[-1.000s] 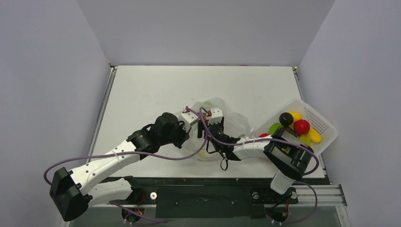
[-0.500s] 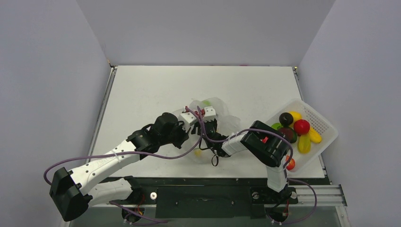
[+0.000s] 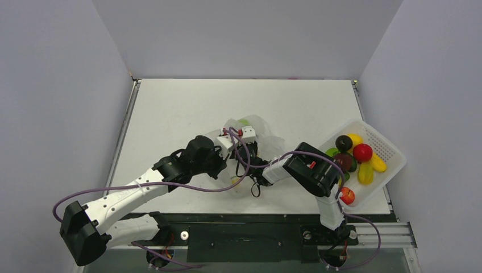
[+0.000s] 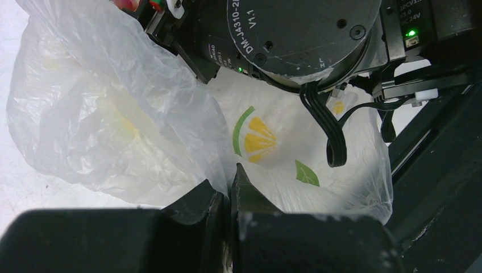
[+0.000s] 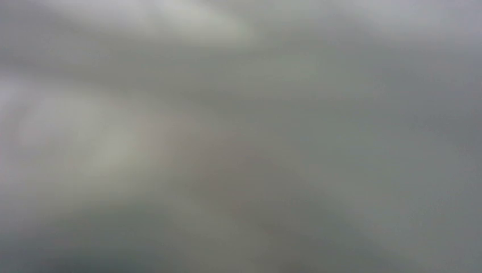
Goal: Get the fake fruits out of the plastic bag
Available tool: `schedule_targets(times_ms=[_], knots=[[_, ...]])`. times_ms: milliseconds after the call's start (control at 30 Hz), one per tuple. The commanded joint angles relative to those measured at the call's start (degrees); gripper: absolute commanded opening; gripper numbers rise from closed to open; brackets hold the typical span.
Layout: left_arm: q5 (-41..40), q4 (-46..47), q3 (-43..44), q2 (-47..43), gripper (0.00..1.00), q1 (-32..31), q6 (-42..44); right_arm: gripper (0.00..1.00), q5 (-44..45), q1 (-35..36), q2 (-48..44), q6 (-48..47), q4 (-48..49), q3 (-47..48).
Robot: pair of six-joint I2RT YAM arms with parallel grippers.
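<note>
Pinched the clear crinkly citrus-printed plastic bag point(image 3: 273, 145) on the worktop point(image 3: 170, 108) with left fingers point(image 4: 253, 202) clamped on its film, right fingers hidden inside, spread untellable, just short of a lime-green toy fruit point(image 3: 243, 122) at its far end.

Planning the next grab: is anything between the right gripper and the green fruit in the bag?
Possibly bag film: the plastic bag drapes over the green fruit just beyond the right gripper; the wrist view is all blur.
</note>
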Motion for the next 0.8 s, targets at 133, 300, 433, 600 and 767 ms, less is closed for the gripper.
schedule_targets(times_ms=[133,300,433,600,767], knots=[[1.64,3.19,2.53,-1.29,0.0,-0.33,0.6,0.5,1.01,0.23,-0.25,0.16,-9.47,1.26],[1.69,3.2,2.52,-1.31,0.0,-0.36,0.58,0.35,3.17,0.93,-0.16,0.15,-15.09,3.42],[1.71,3.2,2.5,-1.46,0.0,-0.37,0.51,0.23,4.84,1.19,-0.13,-1.03,-18.47,6.12],[1.5,3.2,2.41,-1.69,0.0,-0.36,0.52,0.1,2.99,1.18,-2.27,-3.06,-19.81,6.84],[0.93,3.22,2.43,-1.8,0.0,-0.29,0.56,0.0,-1.25,0.51,-7.31,-2.84,-20.34,6.36]])
